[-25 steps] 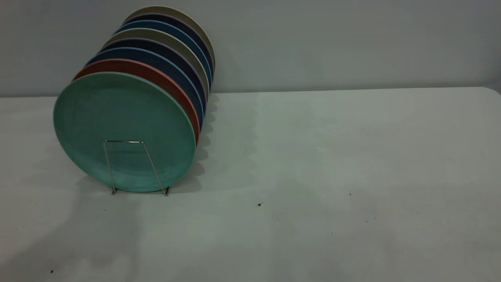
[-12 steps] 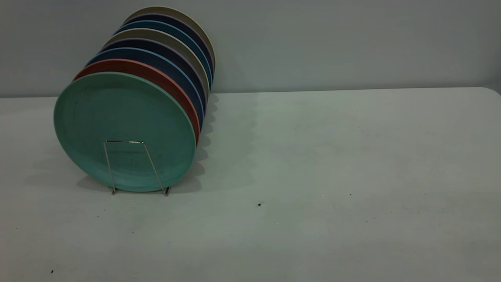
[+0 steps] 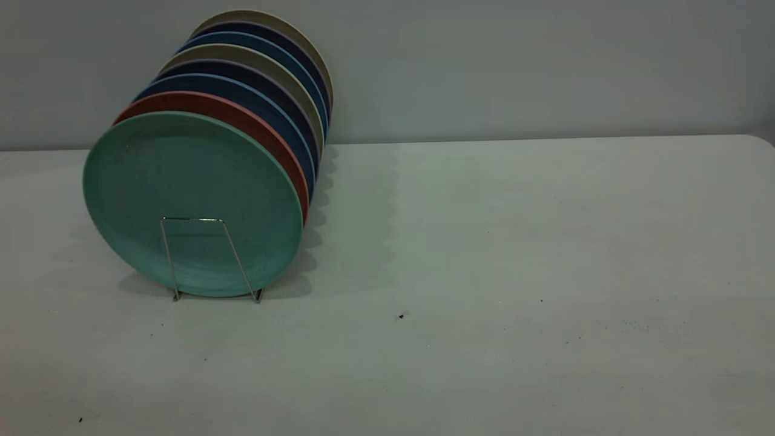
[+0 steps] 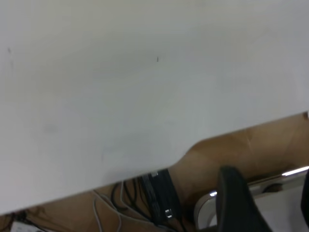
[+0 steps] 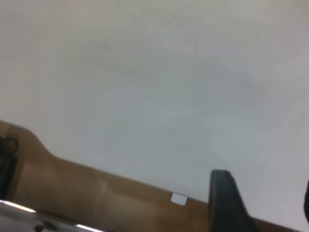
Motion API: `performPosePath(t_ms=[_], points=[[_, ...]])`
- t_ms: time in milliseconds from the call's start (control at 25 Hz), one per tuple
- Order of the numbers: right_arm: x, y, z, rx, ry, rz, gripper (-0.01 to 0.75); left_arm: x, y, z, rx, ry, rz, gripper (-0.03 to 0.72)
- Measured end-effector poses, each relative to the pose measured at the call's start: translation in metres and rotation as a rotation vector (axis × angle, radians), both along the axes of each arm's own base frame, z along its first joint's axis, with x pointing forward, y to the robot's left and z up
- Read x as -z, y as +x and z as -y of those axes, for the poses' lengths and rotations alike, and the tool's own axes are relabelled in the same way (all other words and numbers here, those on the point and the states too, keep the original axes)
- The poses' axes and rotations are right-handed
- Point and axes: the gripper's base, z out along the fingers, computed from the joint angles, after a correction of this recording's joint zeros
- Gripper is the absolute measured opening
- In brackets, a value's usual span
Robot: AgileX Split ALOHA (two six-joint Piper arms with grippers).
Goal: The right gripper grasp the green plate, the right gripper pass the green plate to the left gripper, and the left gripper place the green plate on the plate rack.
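The green plate stands upright at the front of the plate rack, behind its front wire loop, at the table's left in the exterior view. Neither arm shows in the exterior view. My left gripper hangs past the table's edge over the floor; its fingers stand wide apart with nothing between them. My right gripper sits at the table's edge, its fingers also wide apart and empty. The plate and rack are out of both wrist views.
Behind the green plate the rack holds a salmon plate, several dark blue plates and beige ones. The white table stretches to the right. Black cables lie on the brown floor below the table edge.
A shadow on the table's front left has faded away. The plates and rack have not moved.
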Motion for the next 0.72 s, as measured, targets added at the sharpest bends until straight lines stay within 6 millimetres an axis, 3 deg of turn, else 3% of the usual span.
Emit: performPosePath(t_ms=[160,720], points=[[0.000,0.000,0.000,0.001,0.005,0.001,0.415,0.018,-0.009,-0.002,-0.047,-0.020,0.021,0.390],[0.000,-0.001,-0.001,-0.002,0.019,-0.003,0.415,0.018,-0.013,-0.003,-0.053,-0.027,0.059,0.393]])
